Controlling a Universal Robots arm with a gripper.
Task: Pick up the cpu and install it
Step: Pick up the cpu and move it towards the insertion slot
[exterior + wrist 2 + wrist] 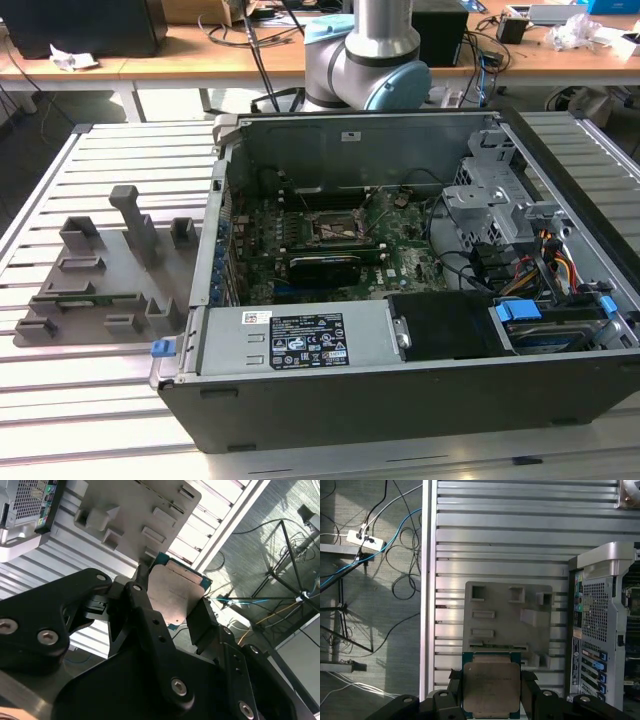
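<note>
Cpu [491, 689]: flat square, matte silvery-grey lid, thin green rim. Clamped on two opposite edges by black gripper [492, 678] jaws. Held above ribbed grey fixture plate [507, 625], plate's near edge.

The gripper [491, 682] holds the cpu [491, 692] by two opposite edges, its silvery top facing the camera. Behind the cpu a grey holder [507, 625] with recesses lies on the slatted table [495, 530], beside the case [600, 630]. Cables [375, 545] lie on the floor [350, 645] past the table edge.
</note>
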